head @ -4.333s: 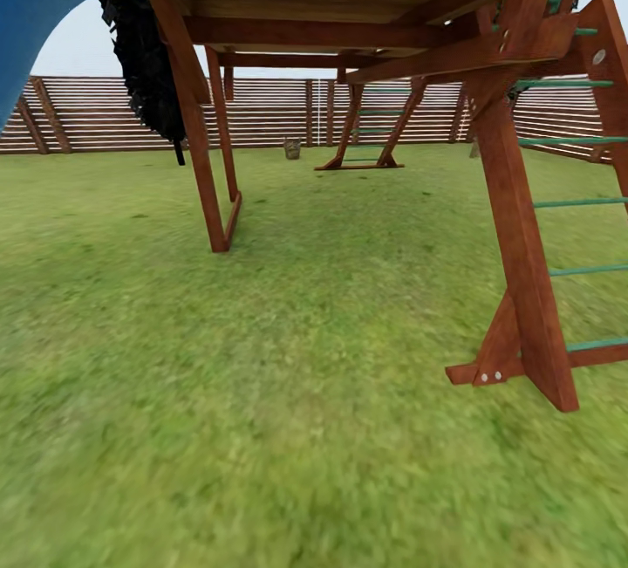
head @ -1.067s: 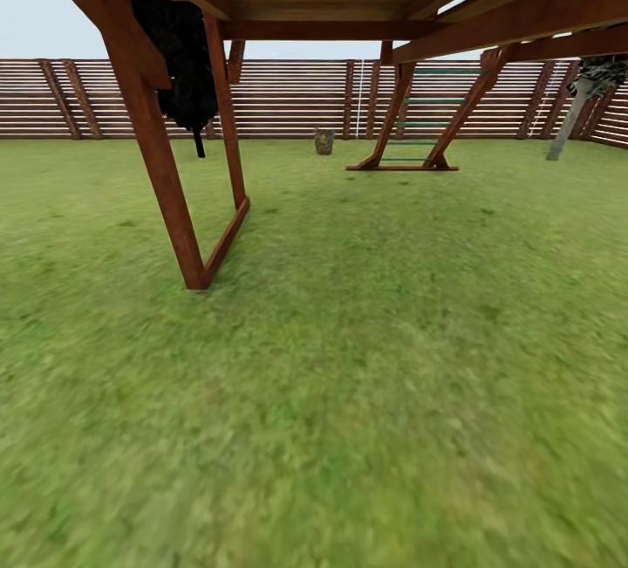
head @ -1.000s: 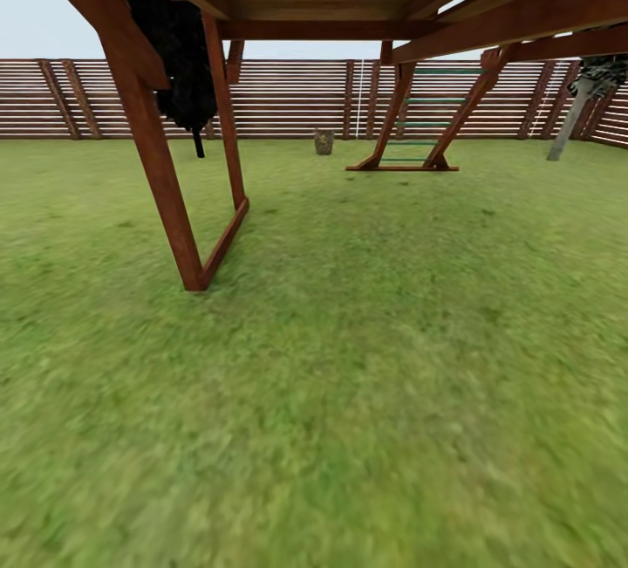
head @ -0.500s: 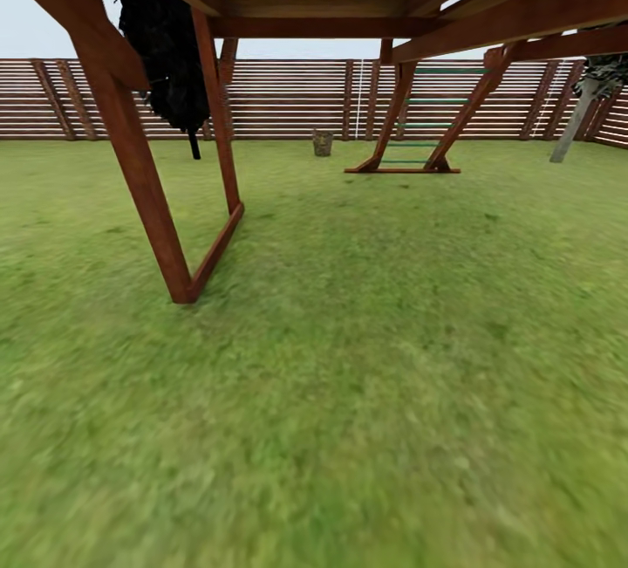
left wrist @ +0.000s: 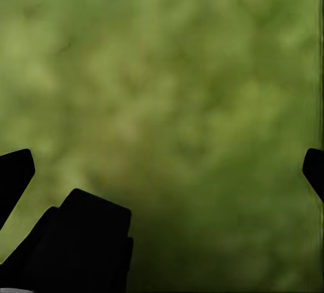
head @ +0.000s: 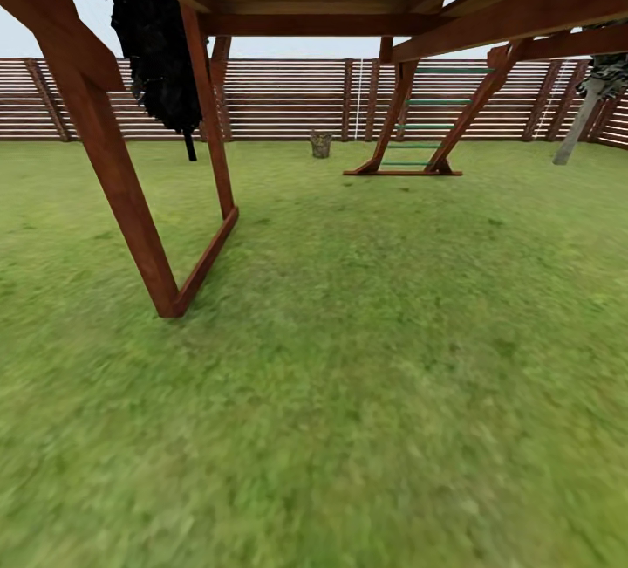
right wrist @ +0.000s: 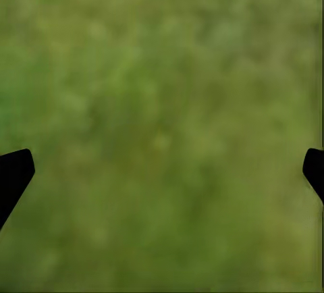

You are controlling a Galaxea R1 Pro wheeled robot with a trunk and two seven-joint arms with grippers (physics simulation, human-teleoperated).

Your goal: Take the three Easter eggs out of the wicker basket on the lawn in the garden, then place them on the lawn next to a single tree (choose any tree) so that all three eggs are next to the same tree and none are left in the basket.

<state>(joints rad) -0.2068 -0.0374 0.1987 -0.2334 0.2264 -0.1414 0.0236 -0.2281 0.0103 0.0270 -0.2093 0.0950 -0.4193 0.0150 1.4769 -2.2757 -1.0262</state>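
Lawn point(head: 366, 359) showing matt mottled grass; play frame point(head: 113, 175) showing smooth reddish-brown wood; beyond frame, slat fence point(head: 288, 101) looking wooden, wicker basket point(head: 321, 144) looking rough-woven.

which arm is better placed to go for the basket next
Neither yet. The wicker basket sits far off by the fence, almost straight ahead. Left gripper and right gripper both hang over grass with jaws open and empty.

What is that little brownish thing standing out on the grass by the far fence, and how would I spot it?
Look to the slatted reddish-brown fence at the far end of the lawn. Just before it, left of the small wooden ladder frame, stands the wicker basket. It is the one small, squat, tan thing there, standing alone on the grass.
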